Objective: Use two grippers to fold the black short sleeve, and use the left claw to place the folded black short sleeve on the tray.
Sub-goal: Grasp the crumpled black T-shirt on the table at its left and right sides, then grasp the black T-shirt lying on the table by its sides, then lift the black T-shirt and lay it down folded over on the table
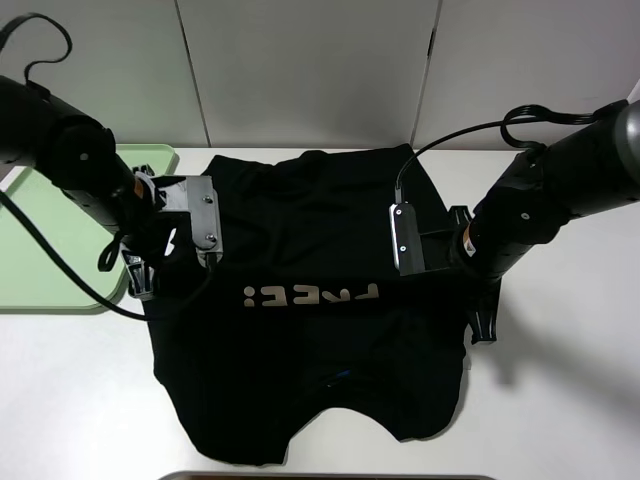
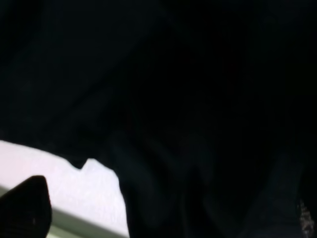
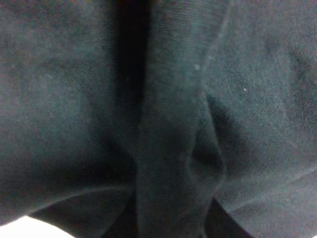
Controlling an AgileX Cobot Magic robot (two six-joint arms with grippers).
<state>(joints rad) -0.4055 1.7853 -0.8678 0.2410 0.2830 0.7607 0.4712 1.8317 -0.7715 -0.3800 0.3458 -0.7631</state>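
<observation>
Colours: mostly black on white, one green item.
Black short sleeve (image 1: 300,380) is seen as plain black, broken only by a short row of off-white letters (image 1: 312,294); the same dark unpatterned fabric is shown in both wrist views. Tray (image 1: 40,250) is pale green, unpatterned. Table (image 1: 70,400) is white. Left arm (image 1: 60,150) and right arm (image 1: 570,180) are black, camera boxes (image 1: 205,225) silver-grey.

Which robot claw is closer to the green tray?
Left. The left gripper is at the black T-shirt's edge, right beside the tray's rim. The right gripper is at the shirt's opposite edge, with the whole shirt between it and the tray.
</observation>
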